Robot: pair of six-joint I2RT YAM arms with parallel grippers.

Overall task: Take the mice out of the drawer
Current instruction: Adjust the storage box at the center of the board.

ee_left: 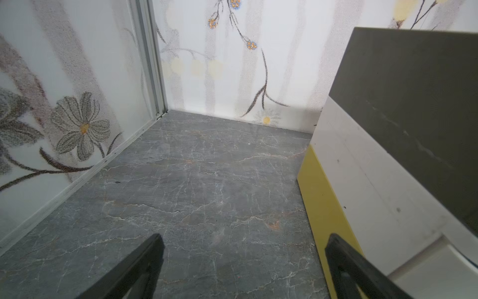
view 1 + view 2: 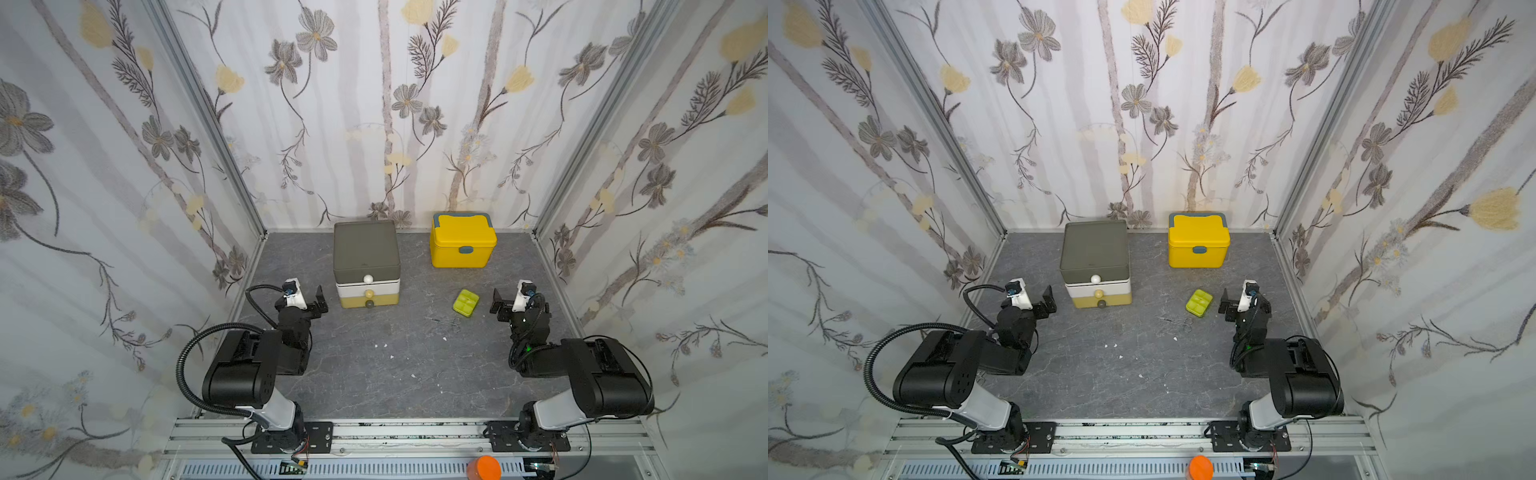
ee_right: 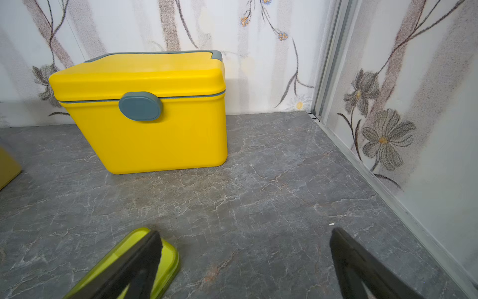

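No mice are seen on the surface (image 2: 374, 365); they are judged to be shut inside the drawers (image 2: 367, 286), a stack of three with every front pushed flush, and which one holds them cannot be told. Each knob (image 2: 368, 279) is turned toward the arms, so a pull from the front is allowed. The left end effector (image 1: 244, 240) is held released and empty just left of the drawers, seemingly staged for a knob. The right end effector (image 3: 245, 235) is likewise released and empty, well right of the drawers, just to the right of the pill box (image 2: 466, 302), which is not gripped.
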